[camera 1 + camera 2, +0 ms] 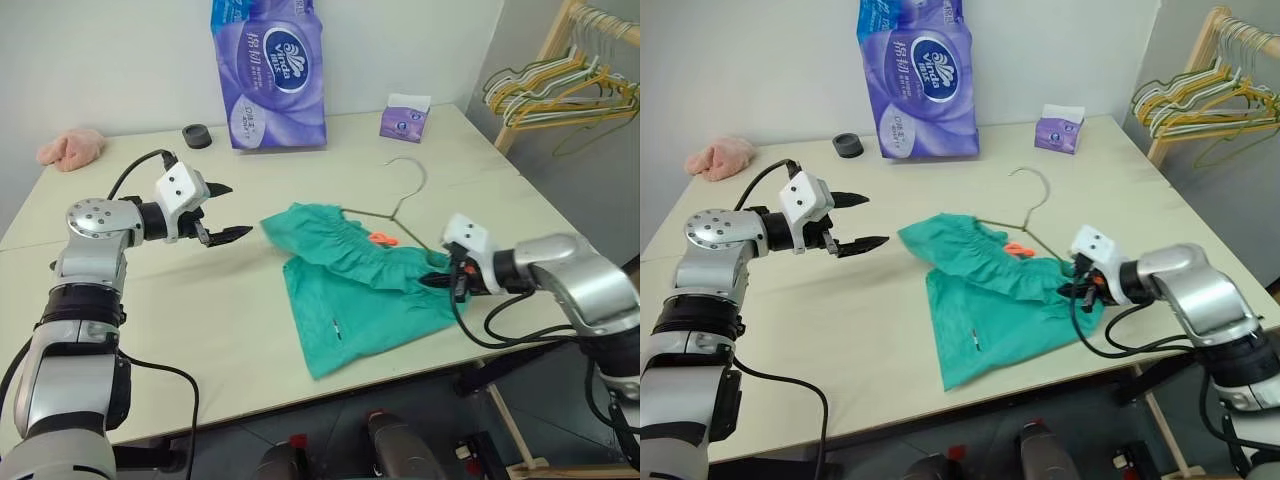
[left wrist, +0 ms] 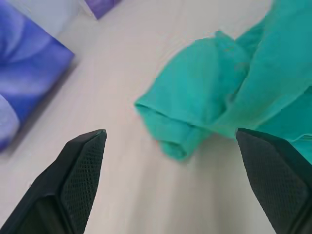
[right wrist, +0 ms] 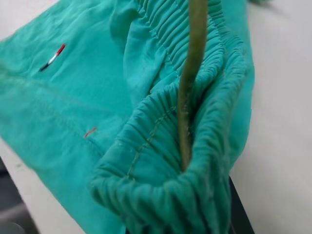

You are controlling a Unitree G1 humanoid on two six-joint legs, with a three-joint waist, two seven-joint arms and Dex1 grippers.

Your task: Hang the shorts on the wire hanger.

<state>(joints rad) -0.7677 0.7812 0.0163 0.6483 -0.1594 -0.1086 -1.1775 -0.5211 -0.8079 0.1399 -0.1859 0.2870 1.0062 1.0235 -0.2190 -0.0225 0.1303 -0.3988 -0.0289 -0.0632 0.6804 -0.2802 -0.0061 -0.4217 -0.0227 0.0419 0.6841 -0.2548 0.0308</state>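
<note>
- Shorts (image 1: 365, 280) on table (image 1: 200, 330), crumpled over hanger (image 1: 400, 200); hook pointing away toward far edge.
- Right gripper (image 1: 445, 281) at shorts' right end, clamped on waistband, probably pinching wire too.
- Left gripper (image 1: 222, 212) spread wide, empty, hovering just left of shorts' free end, aimed roughly level at it.

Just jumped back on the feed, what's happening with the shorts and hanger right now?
The teal shorts lie on the table with the wire hanger partly threaded into them, its hook sticking out toward the tissue pack. The right gripper is shut on the shorts' waistband, where the right wrist view shows the wire running into the gathered elastic. The left gripper hangs open beside the shorts' other end, holding nothing. The shorts are not yet properly hung.
</note>
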